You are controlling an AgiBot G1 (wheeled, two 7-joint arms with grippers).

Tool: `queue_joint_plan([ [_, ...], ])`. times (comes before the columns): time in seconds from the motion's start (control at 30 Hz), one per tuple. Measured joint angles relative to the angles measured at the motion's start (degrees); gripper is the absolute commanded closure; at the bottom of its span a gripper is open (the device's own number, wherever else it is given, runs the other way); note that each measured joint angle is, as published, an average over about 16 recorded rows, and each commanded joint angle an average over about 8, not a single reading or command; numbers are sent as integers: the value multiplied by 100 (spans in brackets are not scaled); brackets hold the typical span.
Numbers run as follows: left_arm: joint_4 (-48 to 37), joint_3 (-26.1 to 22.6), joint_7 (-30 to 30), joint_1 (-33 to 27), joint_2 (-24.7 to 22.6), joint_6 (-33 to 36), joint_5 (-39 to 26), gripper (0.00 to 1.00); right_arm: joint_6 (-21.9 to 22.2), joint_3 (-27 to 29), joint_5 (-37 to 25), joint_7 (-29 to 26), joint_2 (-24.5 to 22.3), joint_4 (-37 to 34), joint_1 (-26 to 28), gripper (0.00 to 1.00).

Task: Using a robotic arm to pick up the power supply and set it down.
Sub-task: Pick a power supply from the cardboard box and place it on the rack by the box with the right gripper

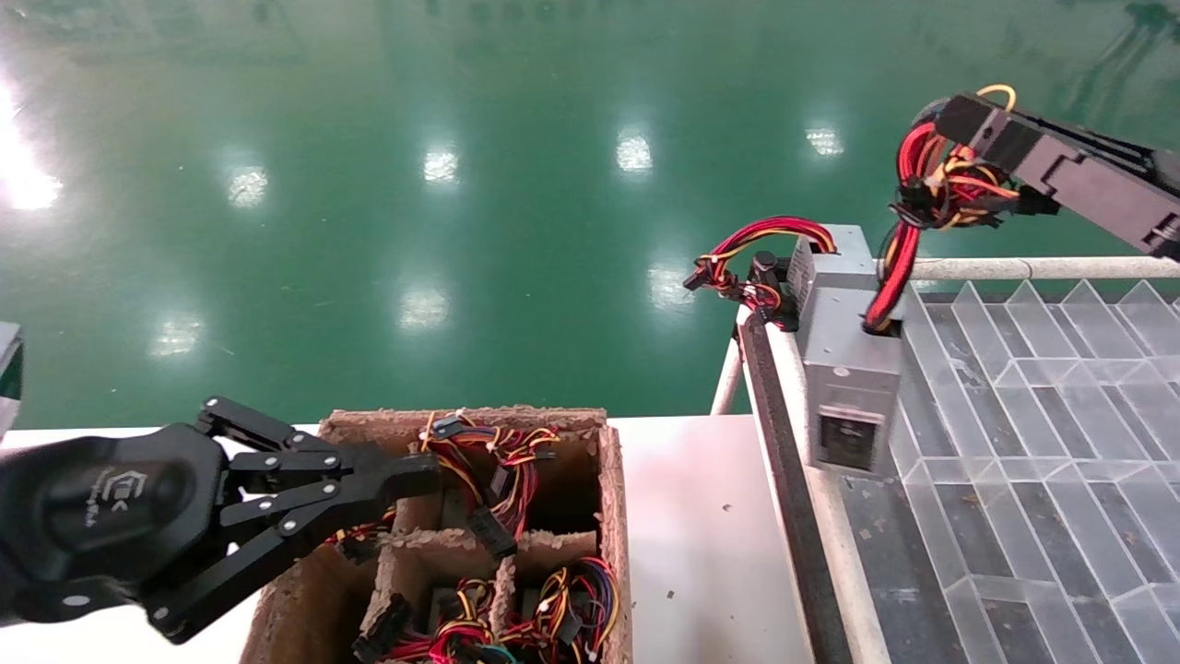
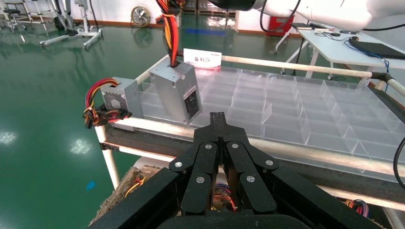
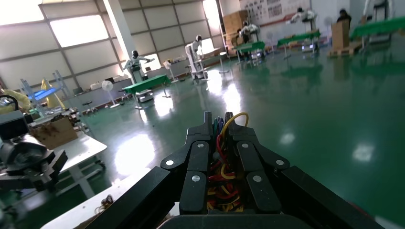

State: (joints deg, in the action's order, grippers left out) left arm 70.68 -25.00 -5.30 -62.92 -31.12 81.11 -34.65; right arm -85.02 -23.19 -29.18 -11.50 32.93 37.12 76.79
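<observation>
The right gripper (image 1: 959,138) is clamped on the wire bundle (image 1: 899,249); the power supply (image 1: 843,369) hangs below, long axis upright over the tray's (image 1: 1060,443) far-left edge (left gripper (image 1: 419,475) closed, idle).

On your left a brown fibre crate (image 1: 613,480) sits on the white table (image 1: 701,544), its compartments full of red, yellow and black wire bundles (image 1: 489,461). To your right stands a rack of clear plastic dividers (image 1: 1042,397). At its far corner lies a second grey box (image 1: 834,254), its red-yellow wires (image 1: 751,235) arching sideways to black connectors. Green glossy floor (image 1: 415,231) lies beyond.
</observation>
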Motion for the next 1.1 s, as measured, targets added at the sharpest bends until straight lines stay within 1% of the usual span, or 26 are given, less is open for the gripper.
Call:
queue_joint_plan([
  [0.27,0,0,0,0,0,0,0,100,-299,-159,-180,-178,37,-1037,356,100],
  [0.4,0,0,0,0,0,0,0,100,-318,-245,-306,-204,95,-1544,563,100],
  [0.57,0,0,0,0,0,0,0,100,-242,-356,-504,-138,178,-2064,812,100],
  [0.83,0,0,0,0,0,0,0,100,-216,-550,-844,74,331,-2590,1158,100],
  [1.1,0,0,0,0,0,0,0,100,-274,-706,-1092,246,545,-2926,1408,100],
])
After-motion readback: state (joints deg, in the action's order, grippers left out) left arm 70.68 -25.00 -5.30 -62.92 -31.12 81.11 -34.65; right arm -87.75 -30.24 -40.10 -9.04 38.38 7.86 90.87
